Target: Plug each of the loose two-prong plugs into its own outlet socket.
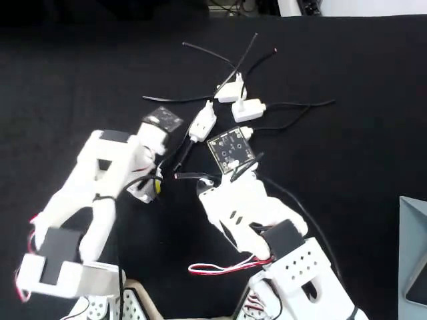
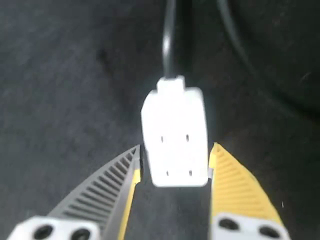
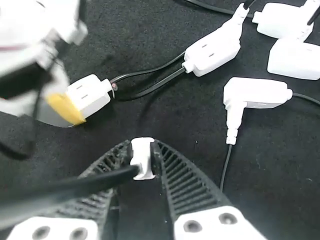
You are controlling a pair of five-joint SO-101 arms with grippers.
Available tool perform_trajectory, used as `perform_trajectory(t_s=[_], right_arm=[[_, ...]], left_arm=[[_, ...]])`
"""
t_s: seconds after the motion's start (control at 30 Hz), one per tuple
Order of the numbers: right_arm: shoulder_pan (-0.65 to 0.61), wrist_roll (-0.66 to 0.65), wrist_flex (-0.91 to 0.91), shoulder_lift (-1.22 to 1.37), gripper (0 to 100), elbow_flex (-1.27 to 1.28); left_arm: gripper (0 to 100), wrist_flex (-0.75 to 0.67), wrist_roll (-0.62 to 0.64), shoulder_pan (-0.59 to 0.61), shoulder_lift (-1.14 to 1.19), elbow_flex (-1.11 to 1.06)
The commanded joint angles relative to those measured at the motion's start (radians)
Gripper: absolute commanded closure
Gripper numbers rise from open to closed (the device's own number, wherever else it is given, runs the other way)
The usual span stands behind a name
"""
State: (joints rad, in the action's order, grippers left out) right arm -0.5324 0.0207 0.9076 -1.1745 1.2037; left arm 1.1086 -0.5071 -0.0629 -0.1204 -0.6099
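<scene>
My left gripper point(image 2: 176, 150) is open around a white outlet socket point(image 2: 175, 142), its slots facing the camera and its black cord point(image 2: 170, 40) running away from it. In the high view that gripper point(image 1: 148, 188) sits left of centre. My right gripper point(image 3: 143, 145) is shut on a small white two-prong plug point(image 3: 142, 160) with a black cable point(image 3: 55, 192). It sits a short way from that socket point(image 3: 90, 95). A second socket point(image 3: 215, 47) and an angled white plug point(image 3: 257, 95) lie loose on the black table beyond.
Two more white plug bodies point(image 1: 230, 90) point(image 1: 248, 109) lie at the back among thin black cords point(image 1: 293, 107). A long white socket point(image 1: 202, 121) lies between the arms' tips. A grey object point(image 1: 413, 253) stands at the right edge. Red and white wires point(image 1: 220, 268) loop by the right arm.
</scene>
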Motion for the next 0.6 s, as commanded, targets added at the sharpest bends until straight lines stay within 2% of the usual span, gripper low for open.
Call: perform_trajectory(t_s=[0.0,0.13,0.27,0.43,0.57], right_arm=[[0.011,0.003,-0.021,-0.012,98.7,-0.013],[0.006,0.002,-0.021,-0.004,98.6,-0.039],[-0.002,-0.055,-0.025,-0.002,98.6,-0.067],[-0.115,-0.091,-0.061,0.007,98.6,-0.082],[-0.212,-0.095,-0.083,0.101,98.7,-0.125]], left_arm=[[78,0.092,-0.008,0.035,-0.189,0.048],[77,0.127,0.031,0.094,-0.404,-0.013],[77,0.13,0.068,0.223,-0.586,-0.113],[77,0.123,0.146,0.426,-0.76,-0.255],[77,0.115,0.184,0.541,-0.862,-0.364]])
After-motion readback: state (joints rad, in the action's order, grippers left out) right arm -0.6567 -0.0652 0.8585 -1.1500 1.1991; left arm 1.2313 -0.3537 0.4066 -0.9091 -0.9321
